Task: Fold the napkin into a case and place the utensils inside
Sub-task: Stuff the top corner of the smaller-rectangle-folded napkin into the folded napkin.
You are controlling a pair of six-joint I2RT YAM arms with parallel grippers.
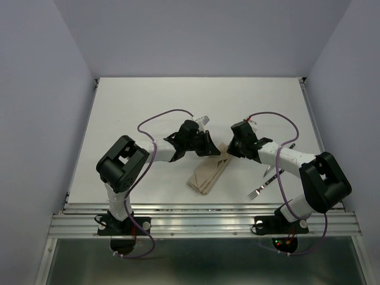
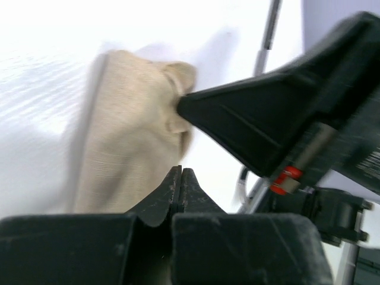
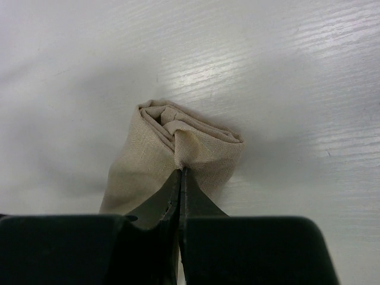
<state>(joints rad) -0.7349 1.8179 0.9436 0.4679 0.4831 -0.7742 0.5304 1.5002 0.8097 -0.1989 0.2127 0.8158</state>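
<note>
A white table (image 1: 148, 101) seen from above, with two black grippers meeting near its middle. The left gripper (image 1: 209, 144) and the right gripper (image 1: 230, 148) point toward each other, tips just beside one another.

A beige napkin (image 1: 206, 175), folded into a narrow layered strip, runs from those tips toward the near edge of the table, slanting slightly left.

In the right wrist view, the right gripper (image 3: 181, 175) has its fingers pressed together, pinching a small tuck of cloth at the napkin's (image 3: 148, 160) rolled end, directly ahead of the tips.

In the left wrist view, the left gripper (image 2: 181, 178) is also pressed together. The napkin (image 2: 127, 142) lies just ahead and to its left; whether any cloth is caught there cannot be told.

A fork (image 1: 259, 190) lies on the table, apart from the napkin, on the near right of the right gripper.
</note>
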